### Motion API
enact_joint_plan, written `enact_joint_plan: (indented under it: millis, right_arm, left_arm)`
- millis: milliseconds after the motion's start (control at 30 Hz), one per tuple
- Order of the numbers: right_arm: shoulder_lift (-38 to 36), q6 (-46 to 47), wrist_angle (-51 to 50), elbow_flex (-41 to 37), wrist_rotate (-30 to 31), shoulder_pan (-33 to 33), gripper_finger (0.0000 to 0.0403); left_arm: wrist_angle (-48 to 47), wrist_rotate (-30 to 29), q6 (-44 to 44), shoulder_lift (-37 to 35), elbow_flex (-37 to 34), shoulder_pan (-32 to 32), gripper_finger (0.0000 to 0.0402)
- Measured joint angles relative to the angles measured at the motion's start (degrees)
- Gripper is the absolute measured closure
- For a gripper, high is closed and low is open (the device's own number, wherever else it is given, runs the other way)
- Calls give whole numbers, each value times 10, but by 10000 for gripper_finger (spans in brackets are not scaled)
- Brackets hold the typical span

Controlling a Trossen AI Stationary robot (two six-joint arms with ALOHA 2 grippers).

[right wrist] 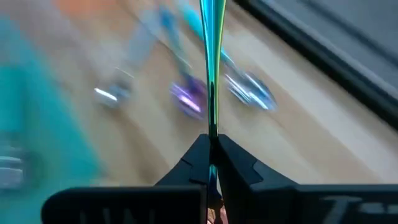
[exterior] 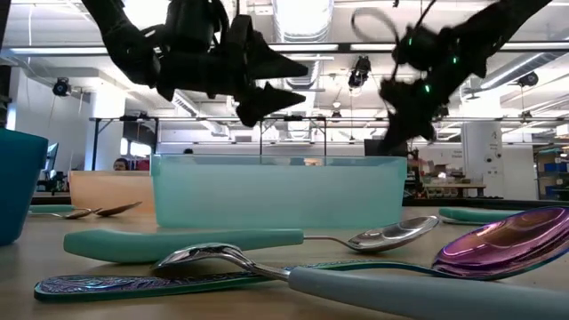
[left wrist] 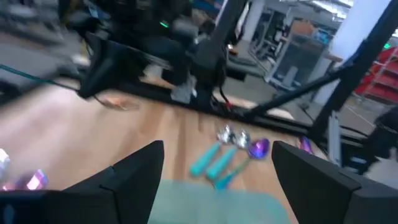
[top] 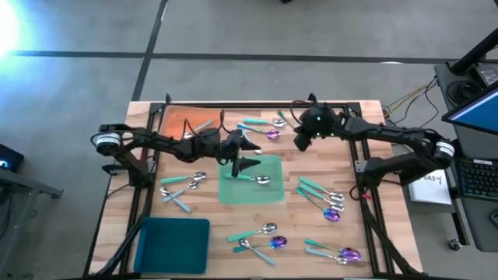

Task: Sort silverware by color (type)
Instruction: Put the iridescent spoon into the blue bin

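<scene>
Silverware lies in loose groups on the wooden table: teal-handled spoons at the far middle (top: 261, 124), at the left (top: 183, 187), at the right (top: 323, 198) and near the front (top: 261, 237). One silver-headed spoon (top: 255, 180) lies in the green bin (top: 233, 190). My right gripper (top: 299, 142) hovers over the far middle, shut on a thin iridescent utensil (right wrist: 211, 62) seen edge-on. My left gripper (top: 249, 153) stands open above the green bin's far edge, level, with nothing between its fingers (left wrist: 155, 155). My right gripper pinches the iridescent utensil between its two shut fingers (right wrist: 233, 158), at one end of the piece (right wrist: 212, 127). The utensil juts straight out past the fingertips, along the fingers and edge-on to the camera. It is above the table; which end is held I cannot tell.
An orange bin (top: 183, 124) lies at the far left and a teal bin (top: 173, 245) at the near left. A black frame (top: 366, 167) borders the table. In the low view a teal wall (exterior: 276, 191) stands behind the nearest spoons (exterior: 267, 249).
</scene>
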Motion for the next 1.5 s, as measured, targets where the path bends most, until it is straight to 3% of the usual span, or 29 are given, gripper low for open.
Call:
enact_joint_plan:
  millis: [367,833,1067,1500]
  right_arm:
    - [-3,-51,179,0,3,169,394]
    - [7,-63,211,0,4,201,394]
    - [7,-80,218,0,4,203,394]
    - [7,-111,218,0,7,203,394]
  left_arm:
    - [66,-91,81,0,0,0,119]
    - [152,-90,83,-1,0,-1,134]
    - [163,-90,88,-1,0,4,194]
    - [167,-85,89,-1,0,8,373]
